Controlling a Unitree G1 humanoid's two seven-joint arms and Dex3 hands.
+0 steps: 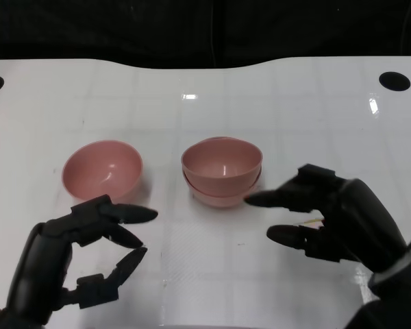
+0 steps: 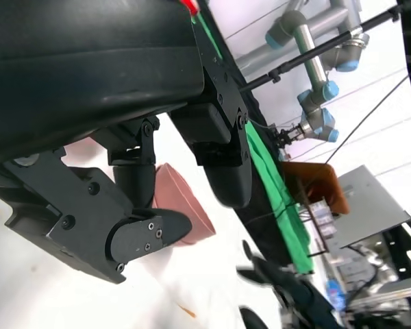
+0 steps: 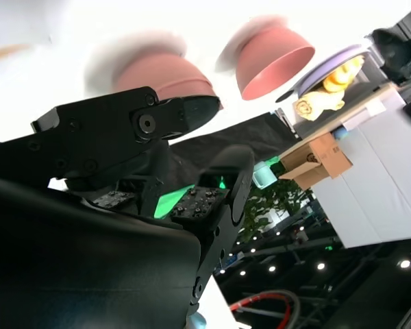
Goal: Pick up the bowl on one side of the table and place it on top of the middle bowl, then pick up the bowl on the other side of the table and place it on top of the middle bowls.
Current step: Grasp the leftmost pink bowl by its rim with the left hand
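Showing 2 stacked bowls (image 1: 222,171) mid-table, lone bowl (image 1: 102,169) beside, left hand (image 1: 89,257) and right hand (image 1: 322,209) both spread, empty, wrist views blurred.

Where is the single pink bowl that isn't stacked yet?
In the head view the single pink bowl sits upright on the table's left side, just beyond the open left robot hand and apart from the stacked bowls at centre.

The lower pink plastic bowl of the middle stack (image 1: 219,195) is showing only as a thin rim and a sliver of wall under the upper bowl nested in it. The black right forearm (image 1: 397,295) is being cut off by the frame's near right corner. In the right wrist view, the pink stacked bowls (image 3: 166,74) are appearing smeared and blurred.
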